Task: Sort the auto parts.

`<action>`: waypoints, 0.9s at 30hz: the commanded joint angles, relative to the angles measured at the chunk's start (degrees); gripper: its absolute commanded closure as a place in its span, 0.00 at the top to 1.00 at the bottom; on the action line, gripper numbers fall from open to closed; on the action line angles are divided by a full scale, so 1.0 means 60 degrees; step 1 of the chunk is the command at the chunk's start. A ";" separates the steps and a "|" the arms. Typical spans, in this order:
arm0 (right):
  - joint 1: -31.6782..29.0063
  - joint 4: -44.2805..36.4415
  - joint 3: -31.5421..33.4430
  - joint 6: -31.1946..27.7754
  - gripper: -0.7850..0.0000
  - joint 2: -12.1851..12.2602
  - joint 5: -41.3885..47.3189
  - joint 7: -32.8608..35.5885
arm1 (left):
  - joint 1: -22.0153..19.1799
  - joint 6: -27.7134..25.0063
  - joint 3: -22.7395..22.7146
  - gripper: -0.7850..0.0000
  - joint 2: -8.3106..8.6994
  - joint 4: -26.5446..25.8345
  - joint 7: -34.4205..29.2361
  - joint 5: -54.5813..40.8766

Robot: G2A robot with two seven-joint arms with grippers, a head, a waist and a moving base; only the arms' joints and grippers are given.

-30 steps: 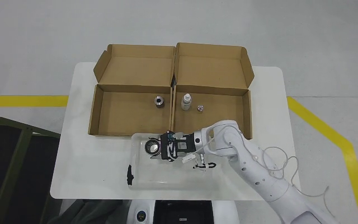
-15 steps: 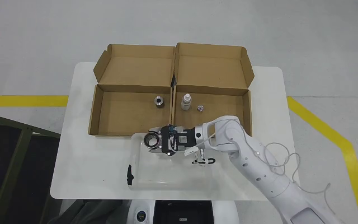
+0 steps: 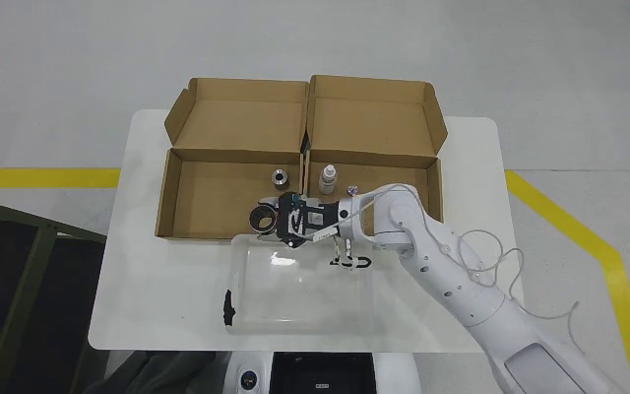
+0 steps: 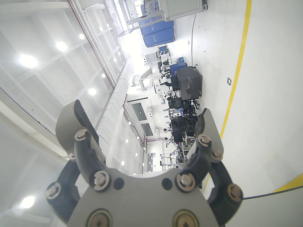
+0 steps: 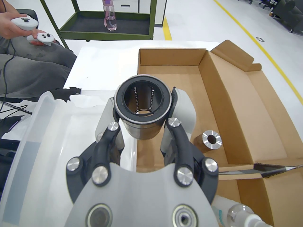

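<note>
Clamps fingers of right gripper around upright linear bearing, poised over near edge of left cardboard box, metal bushing just beyond.

Linear bearing: lower body concealed between the fingers of the right gripper. White bottle: cut off by the right wrist view's edge. Small part beside it: too small to identify.

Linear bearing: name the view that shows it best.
Right wrist view: the linear bearing sits close, bore and ball rows visible, in the right gripper. Top view shows it small, from above. Left wrist view faces the hall.
</note>
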 commanded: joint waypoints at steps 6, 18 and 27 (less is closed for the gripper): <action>0.0548 0.0502 -0.0189 0.0389 0.00 -0.0154 -0.0254 0.0229 | 0.0000 0.0000 0.0000 1.00 0.0000 0.0000 0.0000 0.0000; 0.1186 0.1474 -0.0665 0.0696 0.00 -0.0452 -0.0438 0.0481 | 0.0000 0.0000 0.0000 1.00 0.0000 0.0000 0.0000 0.0000; 0.1542 0.2247 -0.1064 0.0764 0.00 -0.0712 -0.0429 0.0604 | 0.0000 0.0000 0.0000 1.00 0.0000 0.0000 0.0000 0.0000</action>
